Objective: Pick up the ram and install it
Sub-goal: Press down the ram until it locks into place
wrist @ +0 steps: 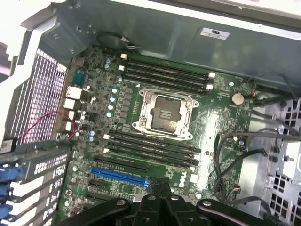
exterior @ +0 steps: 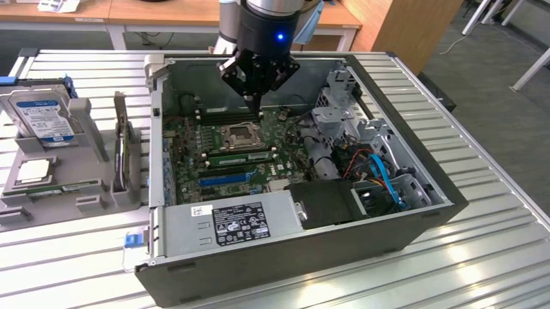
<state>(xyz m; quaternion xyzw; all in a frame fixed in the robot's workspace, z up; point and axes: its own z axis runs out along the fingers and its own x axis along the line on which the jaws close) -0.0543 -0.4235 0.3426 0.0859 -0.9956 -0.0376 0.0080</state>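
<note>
Gripper (exterior: 252, 103): closed finger to finger, nothing clamped between, pointing straight down inside the open computer case (exterior: 429, 187). Hangs high above the near bank of memory slots (exterior: 228, 116) on the motherboard (exterior: 193, 151), on the near side of the bare CPU socket (exterior: 238, 136); touches none of them, as far as can be judged.

Nearer than the socket: a green stick (exterior: 242, 156) already seated in a slot, then the blue slot (exterior: 225, 178).

Outside the case, toward the exterior view's left: grey parts tray (exterior: 94, 205) carrying a hard drive (exterior: 41, 116) on edge.

Ram (exterior: 56, 188), by best reading: lies flat at the near end of that tray, well apart from the gripper, beyond the case wall. Long axis roughly across the exterior view, slightly tilted, close to parallel with the slots. Appears as a thin green strip with a pale patch; chips and sticker too small to make out. Not yet picked up.
</note>
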